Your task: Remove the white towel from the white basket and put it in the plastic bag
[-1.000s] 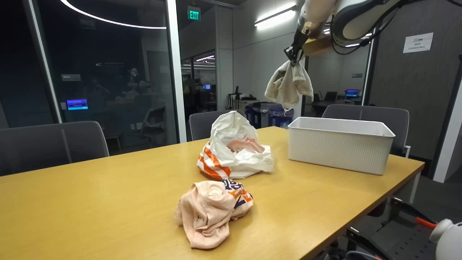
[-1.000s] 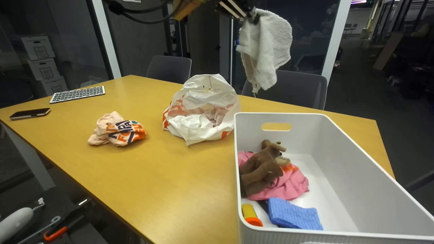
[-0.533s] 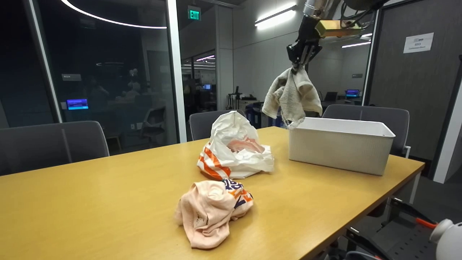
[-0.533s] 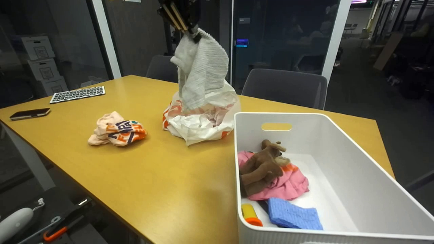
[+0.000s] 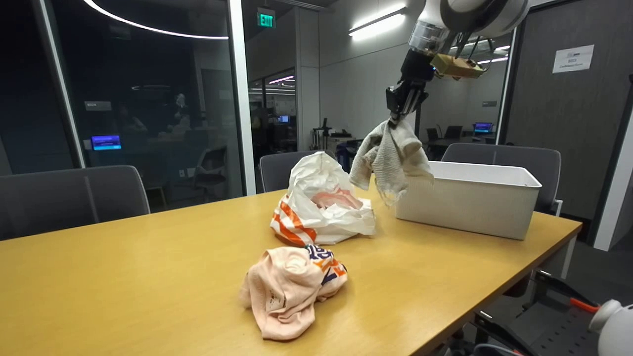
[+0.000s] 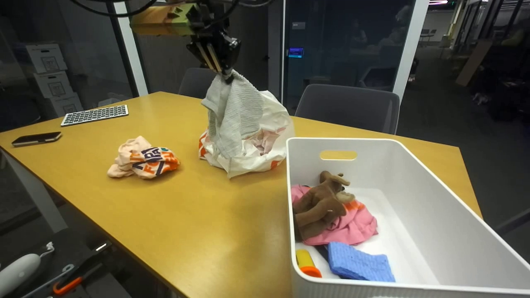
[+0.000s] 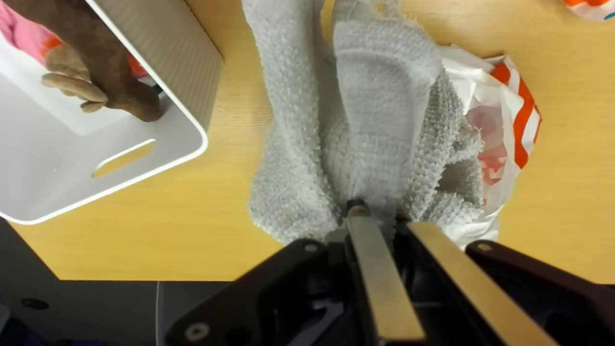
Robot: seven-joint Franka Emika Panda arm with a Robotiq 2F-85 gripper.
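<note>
Bag (image 6: 275, 111), white plastic, gapes on the tan counter (image 6: 223, 223); reddish patches show in its mouth, print or contents I cannot tell. In an exterior view the white towel (image 6: 234, 116) hangs overlapping that mouth, its top held tight by the pincer (image 6: 228, 78); contact with the bag I cannot tell. Right of these, the white basket (image 6: 434, 219) holds a yellow-and-orange cylinder (image 6: 305, 260), a brown soft toy (image 6: 321, 200) on pink cloth (image 6: 356, 227) and a folded blue cloth (image 6: 359, 261).

Left of the bag a peach cloth (image 6: 143, 159) lies crumpled, printed in navy and orange. The bag's film is thin, creased and orange-striped; the towel nubby, frayed along an edge; the basket rigid, oblong, slotted at its end.

An exterior view takes in a dark slab (image 6: 36, 139) and a keyboard (image 6: 95, 115) at far left. In an exterior view the ribbed outer wall (image 5: 460, 210) screens the basket's contents, and the towel shows between bag and basket. In the wrist view the towel hides part of the bag.
</note>
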